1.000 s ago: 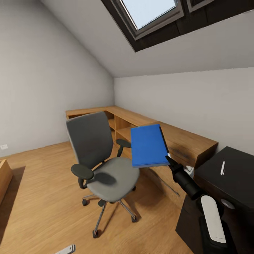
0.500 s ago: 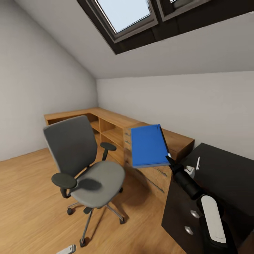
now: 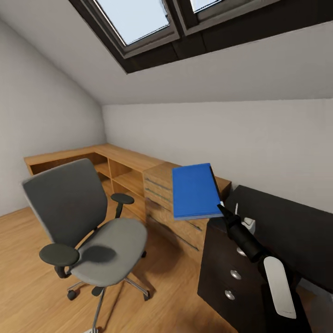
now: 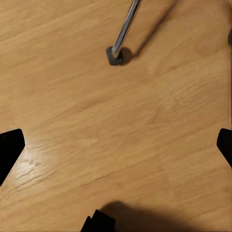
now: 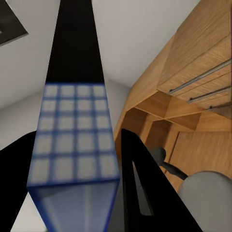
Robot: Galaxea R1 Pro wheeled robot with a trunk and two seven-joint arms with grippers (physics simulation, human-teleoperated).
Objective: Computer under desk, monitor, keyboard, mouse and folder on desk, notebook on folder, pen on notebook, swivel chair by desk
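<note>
Held the blue folder (image 3: 195,191) aloft in the right gripper (image 3: 221,207), fingers clamped on its lower corner at about 5 o'clock of the sheet; seen edge-on in the right wrist view as a blue slab (image 5: 73,150) pinched between the two dark fingers (image 5: 140,193). Stood nearly upright, clear of the swivel chair (image 3: 78,217) off at 9 o'clock and short of the black desk (image 3: 286,226) at 3 o'clock; touched no surface. Judged stiff and light: kept flat with no sag though gripped by one corner only; likely smooth-skinned, so prone to swing or slip in such an off-centre pinch; better taken mid-edge for a steadier hold, though hard to re-grip in the air. Best laid down flat and slid clear, not dropped on a corner. Showed a thin white pen (image 3: 236,209) standing just past the gripper at the near edge of the surface, with a small white object beside it, too small to name; worth avoiding when setting the folder down. Placed the light wood drawer-and-shelf cabinet (image 3: 162,194) behind the folder, at 10 o'clock of the desk's black three-drawer unit (image 3: 226,273). Hung the left gripper (image 4: 116,145) over the wood plank floor (image 4: 96,72), fingers spread wide apart and empty, a chrome chair leg and castor (image 4: 115,54) ahead of it.
</note>
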